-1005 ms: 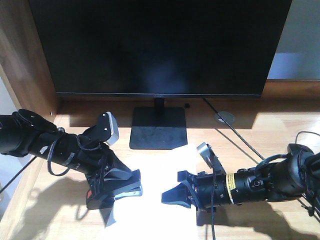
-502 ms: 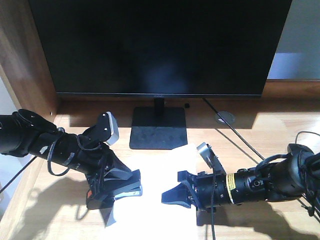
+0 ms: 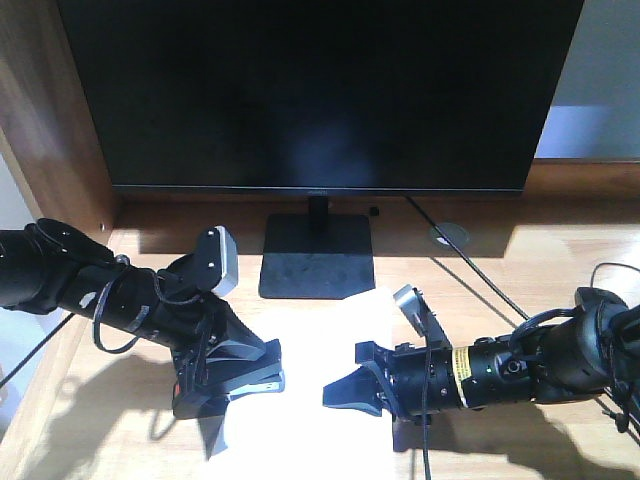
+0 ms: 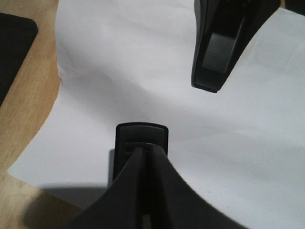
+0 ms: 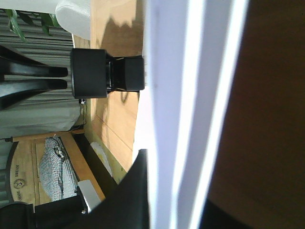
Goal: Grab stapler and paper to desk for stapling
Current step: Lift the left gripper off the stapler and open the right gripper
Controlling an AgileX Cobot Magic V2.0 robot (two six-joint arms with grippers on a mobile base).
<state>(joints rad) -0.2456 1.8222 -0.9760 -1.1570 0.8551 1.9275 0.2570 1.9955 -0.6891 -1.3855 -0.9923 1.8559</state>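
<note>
Here the stapler [image 3: 250, 381] is clamped in the left gripper [image 3: 232, 385] just above the desk [image 3: 560, 270], at the left edge of the paper [image 3: 320, 400]. Its long axis runs roughly left to right across the front view, with the metal-edged nose pointing toward the right gripper [image 3: 348, 392] and the orange-red end [image 3: 180, 387] facing the left side of the desk. In the left wrist view the stapler [image 4: 141, 143] appears end-on between the fingers, hovering over the sheet [image 4: 143, 71].

The paper lies flat on the wood-grain desk in front of the monitor stand [image 3: 315, 256]; its far corner reaches close to the stand's base. The sheet is strongly lit and its near edge is cut off by the frame.

The right gripper lies low over the right part of the paper with its jaws spread apart and nothing between them. From the left wrist view one finger [image 4: 214, 57] of that gripper is seen over the sheet, well apart from the stapler.

Behind both arms stands a black monitor [image 3: 320, 90], screen dark. A round cable grommet [image 3: 449, 236] sits to the right of the stand, with a black cable [image 3: 470, 262] running past it. A darker brown side panel [image 3: 50, 110] bounds the desk on the left.
</note>
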